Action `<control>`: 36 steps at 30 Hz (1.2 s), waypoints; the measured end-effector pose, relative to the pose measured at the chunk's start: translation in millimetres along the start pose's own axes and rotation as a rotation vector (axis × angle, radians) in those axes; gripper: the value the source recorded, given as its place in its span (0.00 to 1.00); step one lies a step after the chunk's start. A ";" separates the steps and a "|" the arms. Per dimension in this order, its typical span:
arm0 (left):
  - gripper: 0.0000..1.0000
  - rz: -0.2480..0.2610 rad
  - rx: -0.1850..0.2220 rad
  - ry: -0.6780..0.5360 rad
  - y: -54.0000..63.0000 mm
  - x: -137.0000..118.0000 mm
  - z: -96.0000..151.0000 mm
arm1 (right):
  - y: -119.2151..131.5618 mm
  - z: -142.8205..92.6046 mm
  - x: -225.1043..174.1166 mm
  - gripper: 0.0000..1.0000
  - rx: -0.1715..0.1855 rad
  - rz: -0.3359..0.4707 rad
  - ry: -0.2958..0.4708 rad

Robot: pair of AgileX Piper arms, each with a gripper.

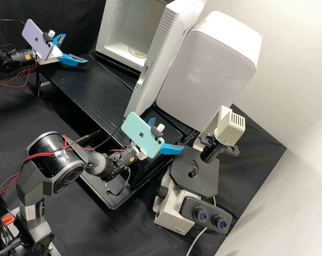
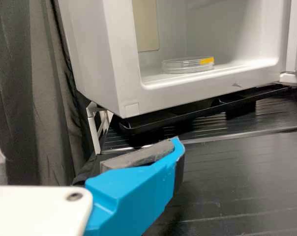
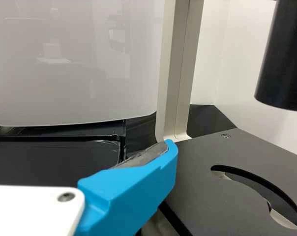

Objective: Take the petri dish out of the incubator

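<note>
The white incubator [image 1: 132,32] stands at the back of the bench with its door [image 1: 161,60] swung open. A clear petri dish [image 1: 138,52] with a yellow label lies flat on its inner floor. In the left wrist view the petri dish [image 2: 188,64] sits ahead of and above my left gripper [image 2: 170,147]. My left gripper [image 1: 77,60] hovers over the black tray to the left of the incubator, open and holding nothing. By the microscope stage [image 1: 194,170] my right gripper [image 1: 175,149] is open and empty; in its wrist view the right gripper [image 3: 168,147] is at the stage's edge.
A long black ridged tray [image 1: 97,92] runs from the incubator toward the front. A second white cabinet [image 1: 207,71] stands behind the open door. The microscope [image 1: 196,199] occupies the right front, its dark condenser [image 3: 283,59] over the stage [image 3: 227,167].
</note>
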State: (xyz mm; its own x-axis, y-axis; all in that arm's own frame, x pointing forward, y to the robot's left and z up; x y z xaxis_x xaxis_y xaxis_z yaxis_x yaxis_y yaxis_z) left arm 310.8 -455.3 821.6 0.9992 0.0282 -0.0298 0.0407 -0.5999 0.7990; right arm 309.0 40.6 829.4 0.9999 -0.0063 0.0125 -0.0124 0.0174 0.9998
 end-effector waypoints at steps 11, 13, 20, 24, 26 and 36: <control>1.00 0.000 0.000 0.000 0.0 0.0 0.0 | 0.0 0.0 0.0 1.00 0.000 0.000 0.000; 1.00 -0.001 0.000 -0.007 -0.3 0.0 2.0 | 0.0 0.0 0.0 1.00 0.000 0.000 0.000; 1.00 -0.010 0.004 -0.119 -1.2 -2.7 24.8 | 0.0 0.0 0.0 1.00 0.000 0.000 0.000; 1.00 -0.030 -0.023 -0.238 -2.8 -8.0 45.3 | 0.0 0.0 0.0 1.00 0.000 0.000 0.000; 1.00 -0.046 -0.038 -0.296 -4.6 -10.0 54.7 | 0.0 0.0 0.0 1.00 0.000 0.000 0.000; 1.00 -0.066 0.012 -0.546 -3.1 -16.7 98.8 | 0.0 0.0 0.0 1.00 0.000 0.000 0.000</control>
State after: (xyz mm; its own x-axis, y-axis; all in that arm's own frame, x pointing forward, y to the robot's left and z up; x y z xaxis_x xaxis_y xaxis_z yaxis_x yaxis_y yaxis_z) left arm 294.4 -532.9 760.2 0.8517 -0.3505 -0.3894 0.1004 -0.6202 0.7780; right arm 309.0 40.6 829.4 0.9999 -0.0063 0.0125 -0.0124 0.0174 0.9998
